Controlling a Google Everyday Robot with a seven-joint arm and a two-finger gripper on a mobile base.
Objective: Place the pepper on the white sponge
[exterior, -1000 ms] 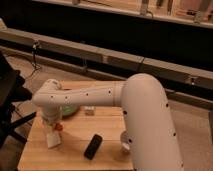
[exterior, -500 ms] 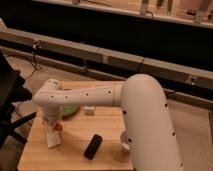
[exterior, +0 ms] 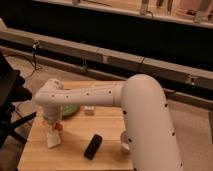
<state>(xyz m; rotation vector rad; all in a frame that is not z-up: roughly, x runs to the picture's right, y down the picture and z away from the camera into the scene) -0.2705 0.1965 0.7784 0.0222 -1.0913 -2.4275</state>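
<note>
The tiny red-orange round pepper (exterior: 58, 127) sits touching the top end of the soft white block sponge (exterior: 52, 140), on the left of the wooden table (exterior: 110, 131), with the robot's gripper (exterior: 51, 122) just above it. The gripper has opened a little in the last second, so I think it is nearly placed. I cannot tell if the gripper holds it or has let go.

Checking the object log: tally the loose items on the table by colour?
Red-orange: 1, pepper
White: 1, white sponge
Green: 1, green item
Beige: 1, cube
Black: 1, bar
Total: 5
Gripper: just over the white sponge, by the pepper.
Pale shape beside the arm: unclear, uncounted.
</note>
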